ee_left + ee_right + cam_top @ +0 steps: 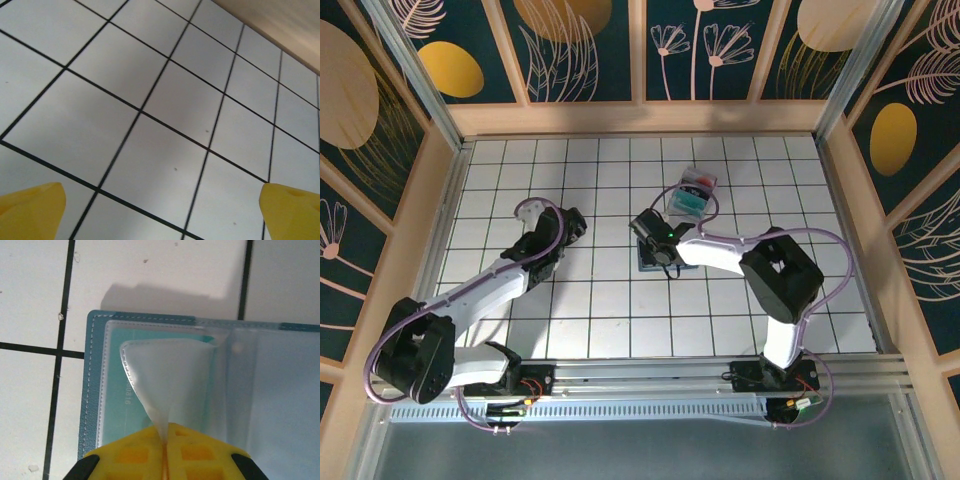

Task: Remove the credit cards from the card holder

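Note:
The slate-blue card holder [91, 390] lies open on the white grid table, with clear plastic sleeves inside. My right gripper [164, 434] is shut on one clear sleeve [170, 375], pinching it up into a cone. Under the sleeves, in the left panel, lies a pale teal card [116, 395] with printed digits. From above, the right gripper [657, 248] sits over the card holder [648, 264] at mid-table. My left gripper [162, 206] is open over bare tiles with nothing between its yellow fingertips [35, 210]. In the top view it [570, 226] hovers left of the holder.
A clear tray [692, 192] with red and teal contents stands just behind the card holder. Wooden walls [640, 118] enclose the table on three sides. The left arm's wrist view takes in the back wall [280, 25] at its upper right.

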You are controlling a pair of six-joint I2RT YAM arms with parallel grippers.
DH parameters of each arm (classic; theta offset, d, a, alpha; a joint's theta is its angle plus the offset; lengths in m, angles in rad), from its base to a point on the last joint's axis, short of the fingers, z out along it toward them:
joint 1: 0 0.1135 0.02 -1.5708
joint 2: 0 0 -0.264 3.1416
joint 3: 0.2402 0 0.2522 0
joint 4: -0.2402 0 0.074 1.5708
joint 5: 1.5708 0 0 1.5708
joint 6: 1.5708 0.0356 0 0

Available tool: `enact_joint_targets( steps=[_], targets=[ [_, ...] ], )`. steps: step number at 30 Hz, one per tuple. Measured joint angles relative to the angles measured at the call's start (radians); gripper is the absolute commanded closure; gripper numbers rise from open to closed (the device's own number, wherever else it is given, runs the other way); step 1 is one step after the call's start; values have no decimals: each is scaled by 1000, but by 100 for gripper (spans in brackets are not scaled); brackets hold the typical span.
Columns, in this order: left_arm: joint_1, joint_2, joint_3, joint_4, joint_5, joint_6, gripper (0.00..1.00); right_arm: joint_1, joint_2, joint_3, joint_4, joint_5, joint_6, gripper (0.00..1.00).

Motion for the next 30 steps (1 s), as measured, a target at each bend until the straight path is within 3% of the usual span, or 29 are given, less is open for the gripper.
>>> enact_joint_targets(
  steps=[11, 30],
  targets=[
    [-144, 103, 53, 32, -15, 54, 1, -45, -79, -90, -8, 59, -3, 67],
    [-354, 404, 230, -23, -90, 204, 1, -221, -183, -201, -5, 80, -43, 63]
  ],
)
